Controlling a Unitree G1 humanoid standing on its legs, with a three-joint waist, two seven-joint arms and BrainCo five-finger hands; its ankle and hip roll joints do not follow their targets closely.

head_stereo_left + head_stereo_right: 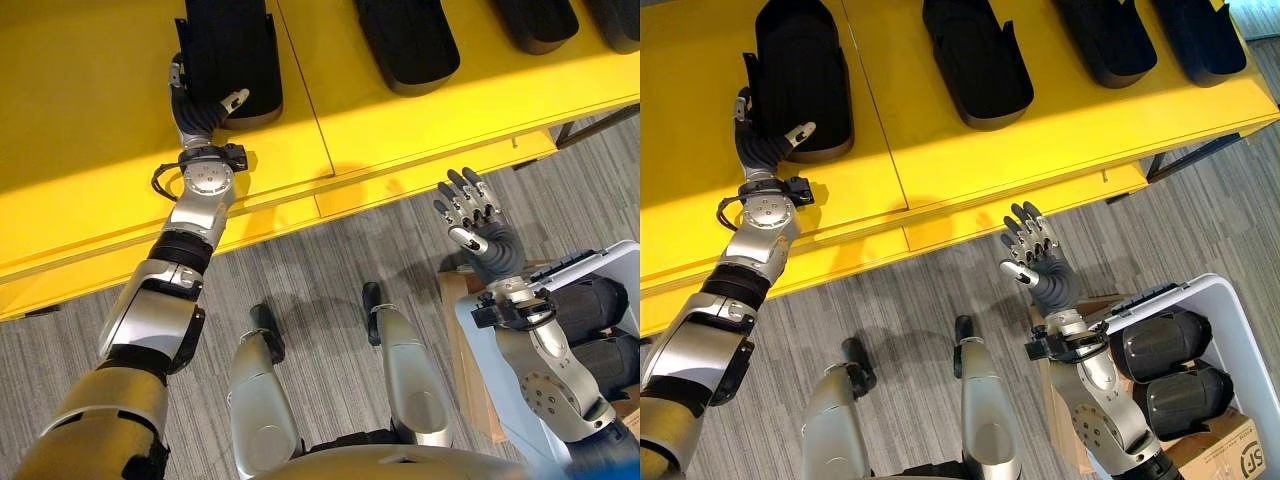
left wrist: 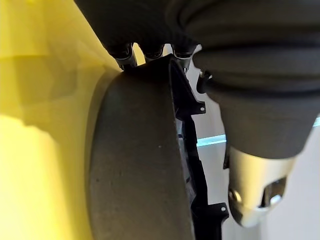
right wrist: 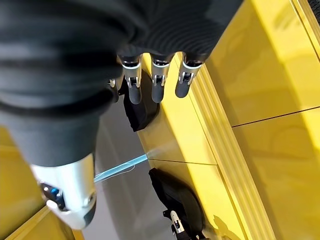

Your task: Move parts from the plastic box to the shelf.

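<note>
Parts (image 1: 1165, 345) in plastic box (image 1: 1250, 335), just behind empty, straight-fingered right hand (image 1: 1040, 262); left hand (image 1: 205, 110) touches shelf part (image 1: 228, 55), fingers hidden.

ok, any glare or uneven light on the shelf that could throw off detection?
Right eye view: a bright patch on the yellow shelf right of the seam, with dimmer light around the left robot hand. Left wrist view: a bright patch on the shelf beside the black part, darker above.

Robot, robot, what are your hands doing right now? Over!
Left hand at the leftmost part on the yellow shelf, grip hidden. Right hand open, empty. Two parts left in the plastic box.
</note>
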